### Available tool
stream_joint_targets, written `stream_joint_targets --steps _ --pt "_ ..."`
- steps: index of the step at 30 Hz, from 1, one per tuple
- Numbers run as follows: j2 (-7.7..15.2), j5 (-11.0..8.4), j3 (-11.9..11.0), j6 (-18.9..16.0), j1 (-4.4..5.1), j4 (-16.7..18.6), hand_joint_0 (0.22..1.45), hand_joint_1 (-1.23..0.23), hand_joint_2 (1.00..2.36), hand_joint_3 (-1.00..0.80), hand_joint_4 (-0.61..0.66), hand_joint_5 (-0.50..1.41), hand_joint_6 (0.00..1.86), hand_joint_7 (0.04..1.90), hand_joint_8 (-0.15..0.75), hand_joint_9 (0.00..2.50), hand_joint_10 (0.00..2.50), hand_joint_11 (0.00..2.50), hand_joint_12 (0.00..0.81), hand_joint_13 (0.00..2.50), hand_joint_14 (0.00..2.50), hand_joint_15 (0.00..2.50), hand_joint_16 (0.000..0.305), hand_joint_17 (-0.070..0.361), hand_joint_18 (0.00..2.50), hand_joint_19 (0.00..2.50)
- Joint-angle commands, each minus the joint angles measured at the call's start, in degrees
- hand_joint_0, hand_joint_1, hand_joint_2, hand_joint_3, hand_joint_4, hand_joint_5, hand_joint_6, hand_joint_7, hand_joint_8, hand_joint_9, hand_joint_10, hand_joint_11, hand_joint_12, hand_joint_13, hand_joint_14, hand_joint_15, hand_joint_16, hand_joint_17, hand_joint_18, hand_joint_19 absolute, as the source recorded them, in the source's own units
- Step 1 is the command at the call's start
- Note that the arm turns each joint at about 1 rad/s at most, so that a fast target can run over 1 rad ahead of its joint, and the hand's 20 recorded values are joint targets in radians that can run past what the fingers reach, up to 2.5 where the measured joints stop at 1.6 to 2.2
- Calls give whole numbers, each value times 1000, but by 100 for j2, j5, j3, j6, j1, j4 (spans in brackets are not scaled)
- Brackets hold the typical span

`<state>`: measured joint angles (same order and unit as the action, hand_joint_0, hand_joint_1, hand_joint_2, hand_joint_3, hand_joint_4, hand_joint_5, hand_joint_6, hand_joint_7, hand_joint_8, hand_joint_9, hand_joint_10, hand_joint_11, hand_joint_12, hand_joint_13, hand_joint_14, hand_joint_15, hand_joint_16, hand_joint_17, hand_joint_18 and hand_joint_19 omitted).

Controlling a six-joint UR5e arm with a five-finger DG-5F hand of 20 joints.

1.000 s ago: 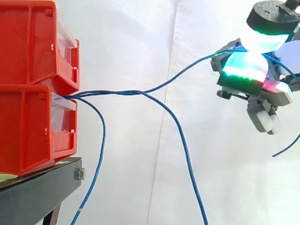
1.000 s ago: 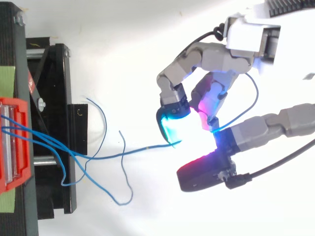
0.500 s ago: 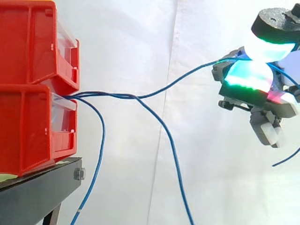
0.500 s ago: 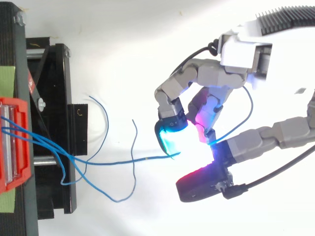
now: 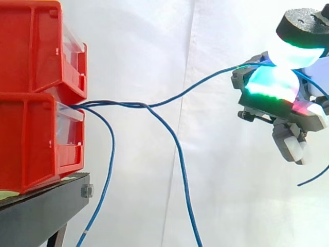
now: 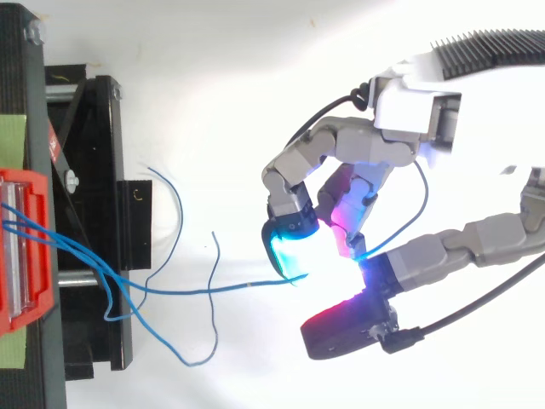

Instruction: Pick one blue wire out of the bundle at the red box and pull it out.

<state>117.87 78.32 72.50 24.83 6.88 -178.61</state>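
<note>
Side view shows two stacked red plastic bins (image 5: 36, 92) on a black metal stand (image 5: 41, 216), with thin blue wires (image 5: 111, 167) spilling from the lower one. Top view adds my hand (image 6: 375, 158), right of them, its curled fingers pinching one blue wire (image 6: 187, 291) that runs left to the bin.

No text, number or sign can be read in either view. Surfaces checked: the stacked red plastic bins (image 5: 31, 118) with clear fronts, the black metal stand (image 6: 94, 170) and the white curtain (image 5: 154, 46). From above, a small red-and-white mark (image 6: 51, 141) sits on the stand's edge, too small to make out.
</note>
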Motion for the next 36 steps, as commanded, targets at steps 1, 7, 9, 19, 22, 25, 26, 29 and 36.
stream_joint_targets --steps 1,7,9,19,22,25,26,29,36 --pt "-1 -10 1 22 -2 2 585 -855 1014 -67 -60 -42 910 1202 355 1180 12 640 471 943 15 527 60 135 942 401" --pt "-1 -10 1 22 6 2 586 -857 1014 -63 -57 -42 910 1202 356 1182 10 647 471 947 17 534 60 135 950 398" --pt "-1 -10 1 22 -2 2 588 -857 1014 -66 -63 -41 910 1196 358 1182 10 640 471 944 16 530 60 135 949 392" --pt "-1 -19 1 22 -2 2 590 -855 1014 -72 -70 -41 914 1160 352 1175 12 627 468 928 16 531 59 134 933 393" --pt "-1 -19 1 22 -2 2 590 -855 1014 -72 -68 -42 914 1158 355 1176 12 633 469 931 15 529 59 134 933 395" --pt "-1 -19 1 22 -2 2 590 -854 1013 -72 -74 -42 914 1149 353 1178 10 643 468 931 15 534 59 134 933 397" --pt "-1 -19 1 22 -2 2 590 -855 1013 -72 -73 -41 914 1150 353 1178 12 633 469 931 15 536 59 133 933 395" --pt "-1 -10 1 22 -2 2 591 -854 1013 -75 -75 -42 914 1147 353 1177 12 639 466 931 15 527 59 133 930 395" --pt "-1 -10 1 22 -2 2 592 -853 1013 -80 -74 -42 914 1147 353 1178 12 631 467 931 16 530 59 133 931 395"
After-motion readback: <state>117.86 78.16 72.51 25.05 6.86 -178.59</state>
